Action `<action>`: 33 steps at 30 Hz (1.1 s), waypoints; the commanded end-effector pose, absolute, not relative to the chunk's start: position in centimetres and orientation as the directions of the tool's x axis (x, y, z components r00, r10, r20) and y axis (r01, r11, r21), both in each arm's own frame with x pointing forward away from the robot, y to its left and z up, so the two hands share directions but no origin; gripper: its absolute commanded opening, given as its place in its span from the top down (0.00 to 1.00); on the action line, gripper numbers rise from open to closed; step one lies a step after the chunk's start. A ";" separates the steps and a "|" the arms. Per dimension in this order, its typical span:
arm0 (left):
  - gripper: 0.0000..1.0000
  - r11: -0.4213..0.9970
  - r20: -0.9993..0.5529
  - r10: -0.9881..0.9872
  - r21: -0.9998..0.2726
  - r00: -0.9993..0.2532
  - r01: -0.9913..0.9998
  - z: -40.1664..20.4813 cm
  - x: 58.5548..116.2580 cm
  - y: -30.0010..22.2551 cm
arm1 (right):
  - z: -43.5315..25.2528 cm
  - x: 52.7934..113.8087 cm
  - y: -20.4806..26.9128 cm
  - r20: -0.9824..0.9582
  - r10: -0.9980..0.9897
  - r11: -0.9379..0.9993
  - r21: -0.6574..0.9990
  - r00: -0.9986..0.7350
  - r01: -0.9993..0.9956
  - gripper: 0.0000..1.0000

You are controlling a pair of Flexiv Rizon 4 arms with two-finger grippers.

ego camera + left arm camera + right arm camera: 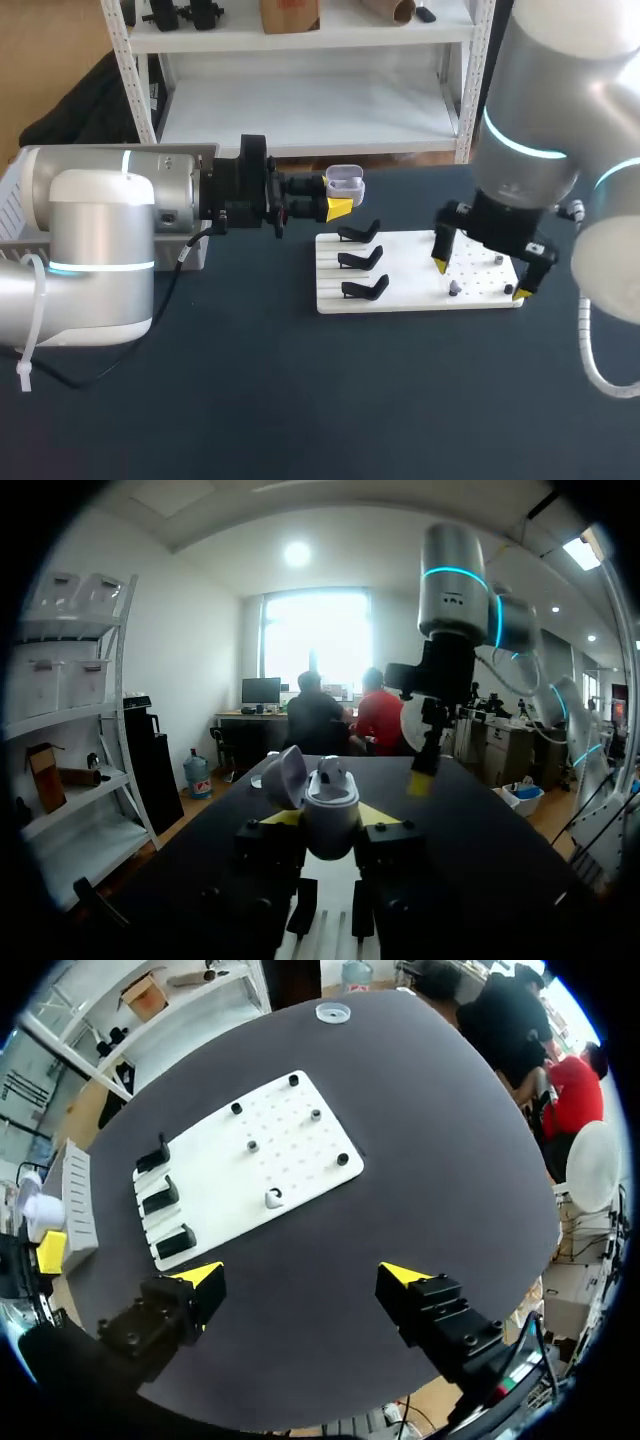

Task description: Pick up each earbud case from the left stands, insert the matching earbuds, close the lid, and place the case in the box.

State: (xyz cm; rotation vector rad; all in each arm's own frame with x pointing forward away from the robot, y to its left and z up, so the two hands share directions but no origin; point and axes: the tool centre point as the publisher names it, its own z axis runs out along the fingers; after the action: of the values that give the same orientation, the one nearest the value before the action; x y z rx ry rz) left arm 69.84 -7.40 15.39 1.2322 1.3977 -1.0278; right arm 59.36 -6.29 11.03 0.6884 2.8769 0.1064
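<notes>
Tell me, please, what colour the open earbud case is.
The earbud case is white; left wrist view shows it best.

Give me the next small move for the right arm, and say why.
Probably lower the open right pincer onto the small white earbud lying on the white perforated board and close on it. The left pincer holds the open white earbud case up, seemingly with one earbud seated, so the one on the board looks like what is missing.
</notes>
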 end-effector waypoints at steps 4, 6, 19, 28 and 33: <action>1.00 0.134 -0.985 0.169 0.008 -0.015 0.991 15.3 69.7 -7.4 | 8.9 60.7 -5.4 -0.157 0.471 0.882 0.112 -0.868 0.458 0.00; 1.00 0.134 -0.985 0.169 0.008 -0.015 0.991 15.3 69.7 -7.4 | 8.5 60.9 -5.3 -0.164 0.477 0.878 0.121 -0.863 0.463 0.00; 1.00 0.134 -0.985 0.169 0.008 -0.015 0.991 15.3 69.7 -7.4 | 5.1 63.2 -5.3 -0.262 0.509 0.860 0.193 -0.820 0.472 0.00; 1.00 0.134 -0.985 0.169 0.008 -0.015 0.991 15.3 69.7 -7.4 | 3.6 63.7 -5.5 -0.248 0.486 0.873 0.179 -0.838 0.453 0.37; 1.00 0.134 -0.985 0.169 0.008 -0.015 0.991 15.3 69.7 -7.4 | 3.2 64.0 -5.5 -0.245 0.476 0.879 0.168 -0.845 0.446 0.33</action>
State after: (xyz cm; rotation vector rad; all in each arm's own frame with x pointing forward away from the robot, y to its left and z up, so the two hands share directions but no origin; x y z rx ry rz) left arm 69.84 -7.40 15.39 1.2321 1.3978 -1.0278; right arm 63.70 -5.69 3.43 0.6937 2.7658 0.1546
